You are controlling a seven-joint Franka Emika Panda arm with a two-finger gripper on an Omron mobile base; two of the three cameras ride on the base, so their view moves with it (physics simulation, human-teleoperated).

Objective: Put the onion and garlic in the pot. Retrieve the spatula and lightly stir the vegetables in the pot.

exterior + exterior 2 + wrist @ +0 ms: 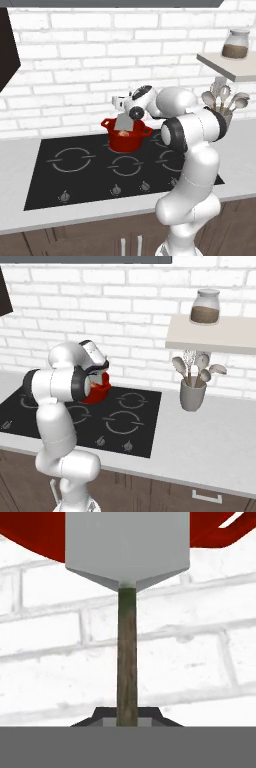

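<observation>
Gripper (127,719) is clamping the wooden handle of the spatula (128,549), its pale blade dipping into the red pot (126,137), which is sitting on the black cooktop (75,172), back centre.

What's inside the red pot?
The grey blade of the spatula, held by the claw, dips into the red pot. Something tan-orange shows beside it, too small to name. The blade and pot wall hide everything else.
</observation>
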